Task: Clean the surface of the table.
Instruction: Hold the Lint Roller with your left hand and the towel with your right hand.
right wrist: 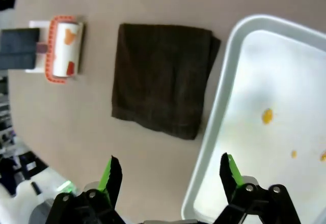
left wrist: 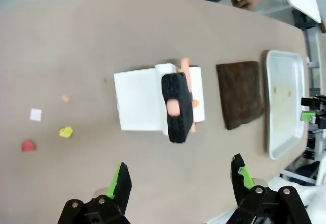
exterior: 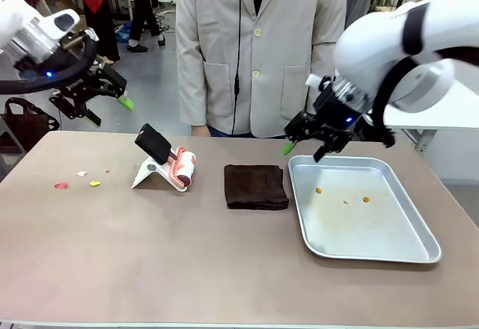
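Jaws wide on both arms, nothing held. Front view: left gripper [exterior: 110, 111] hangs clear above the table [exterior: 150, 262] at its far left edge, right gripper [exterior: 304, 150] hangs over the tray [exterior: 337, 233]'s far rim. Left wrist view: table beneath the spread fingers, lint roller [left wrist: 175, 107] straight ahead. Right wrist view: table below, dark cloth [right wrist: 160, 76] ahead, tray rim by one finger.

place: robot lab | cues: white arms [exterior: 397, 41], coated person [exterior: 254, 52], white table [exterior: 441, 118] behind
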